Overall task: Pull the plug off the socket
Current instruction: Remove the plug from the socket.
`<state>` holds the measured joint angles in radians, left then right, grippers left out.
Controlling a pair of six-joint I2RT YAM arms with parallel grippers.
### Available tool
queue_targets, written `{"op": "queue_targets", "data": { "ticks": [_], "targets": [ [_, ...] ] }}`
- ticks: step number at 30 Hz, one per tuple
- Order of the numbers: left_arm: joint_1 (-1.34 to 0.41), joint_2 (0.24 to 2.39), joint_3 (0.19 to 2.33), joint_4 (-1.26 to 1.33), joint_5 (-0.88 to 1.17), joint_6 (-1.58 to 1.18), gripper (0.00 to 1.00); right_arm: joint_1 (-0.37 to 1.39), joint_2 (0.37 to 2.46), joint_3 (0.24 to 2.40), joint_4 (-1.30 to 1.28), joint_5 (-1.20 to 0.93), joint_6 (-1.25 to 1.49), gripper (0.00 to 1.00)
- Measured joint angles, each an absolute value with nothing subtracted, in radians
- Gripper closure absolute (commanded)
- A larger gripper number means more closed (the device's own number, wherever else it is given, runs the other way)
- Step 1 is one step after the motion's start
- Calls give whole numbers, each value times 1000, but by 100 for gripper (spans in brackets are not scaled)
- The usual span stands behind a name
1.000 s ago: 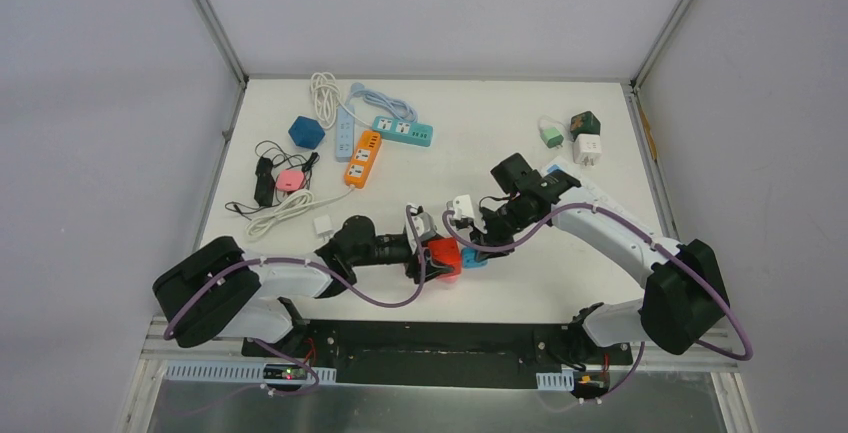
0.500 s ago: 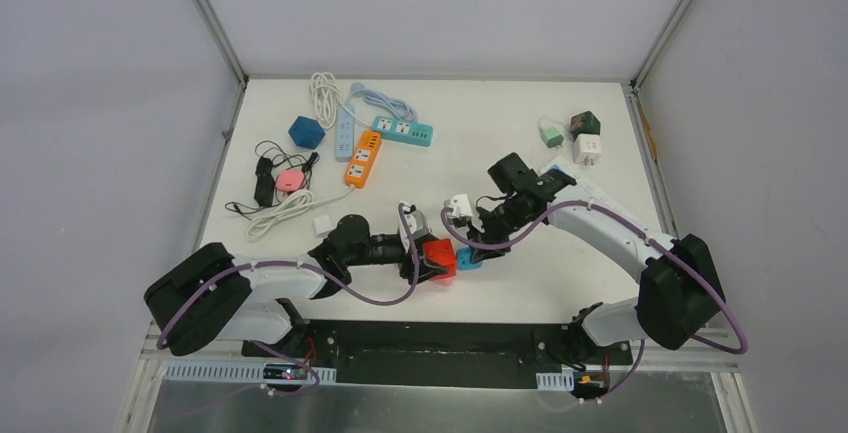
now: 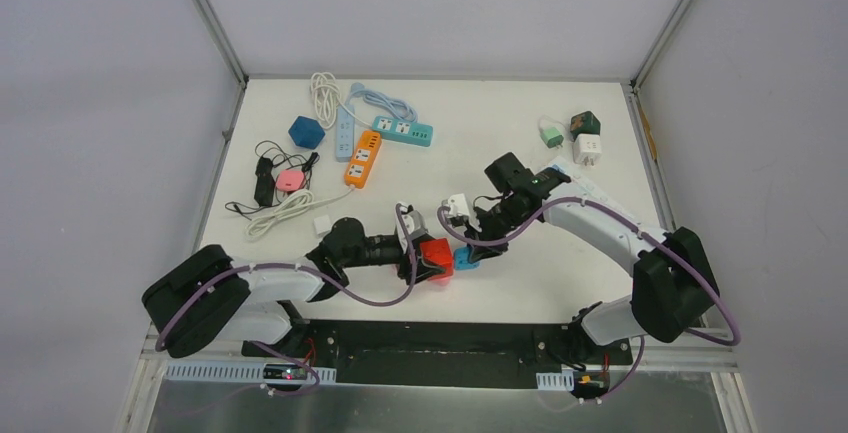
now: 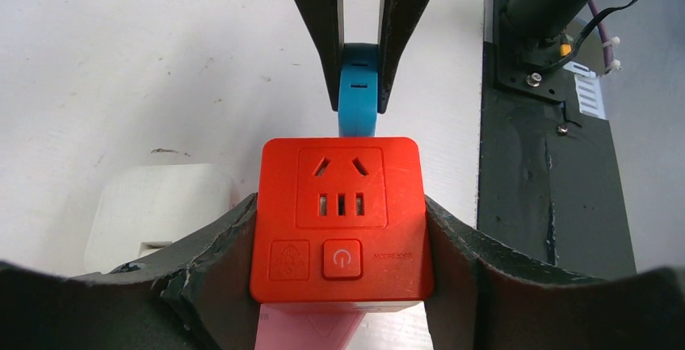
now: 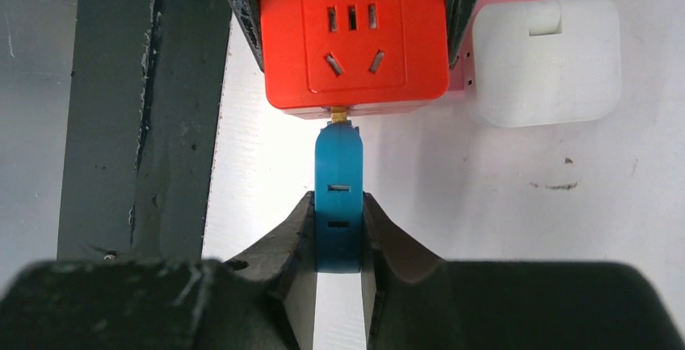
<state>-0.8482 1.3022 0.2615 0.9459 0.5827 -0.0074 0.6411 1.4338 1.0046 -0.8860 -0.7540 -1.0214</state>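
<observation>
The right gripper (image 5: 338, 212) was clamped on the blue plug (image 5: 338, 174), long axis along its fingers — prongs (image 5: 341, 112) just showing at the red socket cube (image 5: 354, 43), gripped opposite by the left gripper (image 4: 339, 221) near the desk's (image 3: 560, 278) near edge.

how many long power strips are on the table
4, three grouped at the back left: pale blue strip, orange strip beside it, teal strip to their right. The white one at the right is partly hidden by the right arm.
</observation>
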Motion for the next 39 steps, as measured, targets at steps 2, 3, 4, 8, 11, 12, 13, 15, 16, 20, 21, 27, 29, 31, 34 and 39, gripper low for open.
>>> {"op": "queue_targets", "data": {
  "ticks": [2,3,4,8,11,12,13,15,16,20,21,27,29,31,34,39],
  "targets": [
    [-843,1243,253,894,583,-5,100,647,1439,1005,-874,-772,-1020,100],
    [-842,1224,251,876,582,-4,100,652,1439,1005,-867,-777,-1019,100],
    [-842,1204,250,853,582,0,100,655,1439,1007,-865,-780,-1019,100],
    [-842,1192,251,819,582,12,100,666,1439,1013,-873,-777,-1019,100],
    [-842,1232,264,833,585,14,100,668,1439,1035,-915,-752,-1024,100],
    [-842,1251,272,842,586,14,100,667,1439,1042,-928,-743,-1026,100],
    [-842,1269,278,852,588,14,100,667,1439,1050,-943,-731,-1029,100],
    [-842,1298,287,870,593,14,100,665,1439,1062,-970,-714,-1035,100],
    [-842,1309,291,879,597,14,100,664,1439,1065,-978,-710,-1037,100],
    [-842,1322,297,893,606,14,100,661,1439,1070,-993,-704,-1045,100],
    [-842,1321,297,894,607,14,100,660,1439,1070,-993,-704,-1048,100],
    [-836,1235,294,810,611,19,100,655,1477,1073,-979,-723,-1068,100],
    [-823,1195,285,750,603,28,100,650,1496,1072,-1002,-722,-1068,100],
    [-809,1168,282,707,595,42,100,648,1505,1072,-1024,-722,-1067,100],
    [-803,1156,282,675,581,60,100,648,1500,1072,-1038,-723,-1063,100],
    [-804,1200,282,683,585,67,100,644,1476,1073,-1047,-720,-1053,100]
  ]
}}
